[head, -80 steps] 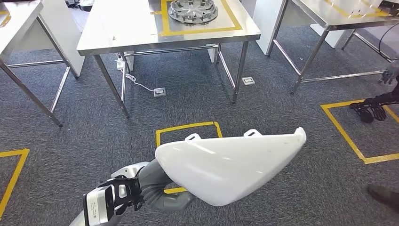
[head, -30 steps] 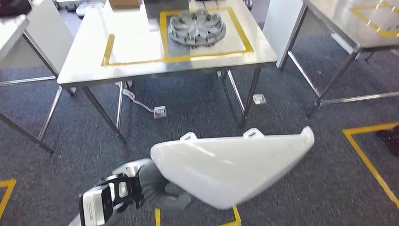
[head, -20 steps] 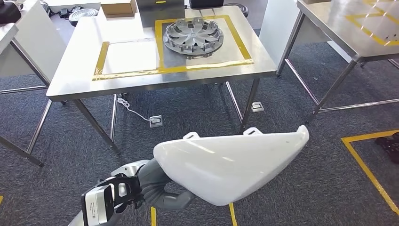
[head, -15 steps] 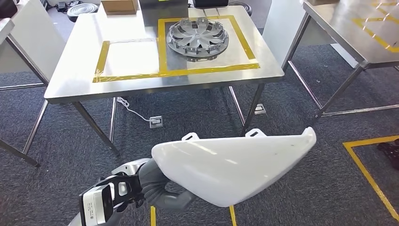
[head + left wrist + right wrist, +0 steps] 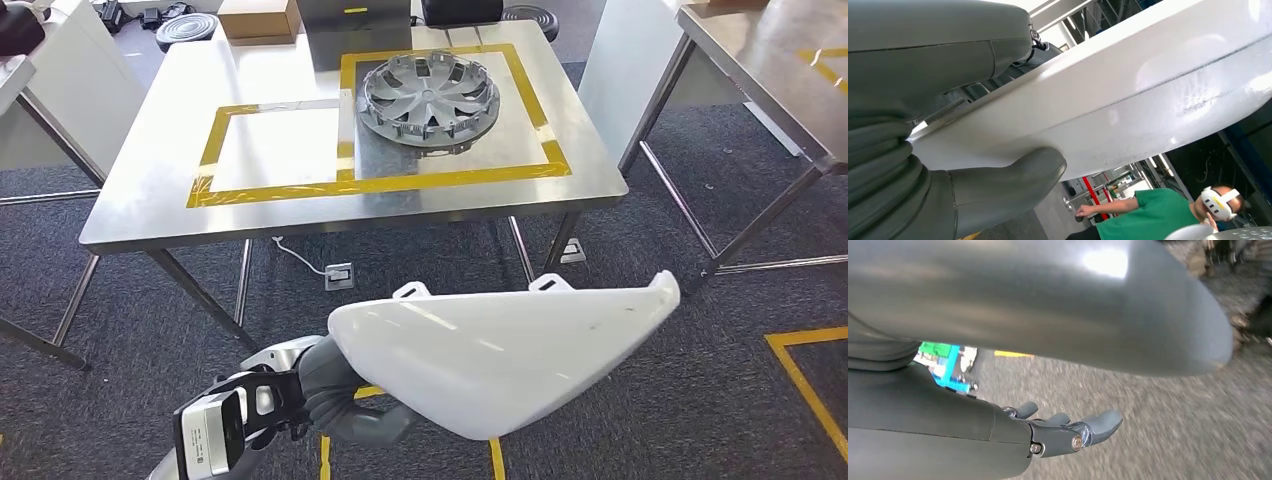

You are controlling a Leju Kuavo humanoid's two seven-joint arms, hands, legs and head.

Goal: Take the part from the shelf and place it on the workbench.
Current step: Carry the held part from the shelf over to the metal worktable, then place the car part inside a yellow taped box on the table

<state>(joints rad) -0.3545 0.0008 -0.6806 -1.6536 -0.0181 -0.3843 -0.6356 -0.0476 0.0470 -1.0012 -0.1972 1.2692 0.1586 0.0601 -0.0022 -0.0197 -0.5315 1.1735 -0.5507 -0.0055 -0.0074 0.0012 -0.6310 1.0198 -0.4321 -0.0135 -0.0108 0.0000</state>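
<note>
The part [image 5: 500, 355] is a large white curved shell with two small tabs on its far edge. My left hand [image 5: 335, 395] holds it from underneath at its left end, low in the head view above the carpet. In the left wrist view the thick grey thumb [image 5: 1003, 185] presses against the shell's white underside [image 5: 1128, 100]. The steel workbench [image 5: 150, 215] stands just ahead, with two yellow-taped rectangles; the left rectangle [image 5: 275, 150] is bare. My right hand [image 5: 1048, 432] hangs over the carpet, fingers apart and holding nothing.
A silver wheel cover [image 5: 430, 95] lies in the bench's right taped rectangle. A cardboard box [image 5: 258, 18] and a dark box sit at the bench's far edge. More steel tables stand left [image 5: 40, 90] and right [image 5: 770, 70]. A person in a green shirt [image 5: 1148, 220] is nearby.
The camera has moved forward, so the workbench now sits closer and fuller in the head view. The white part stays in my left hand in the same pose.
</note>
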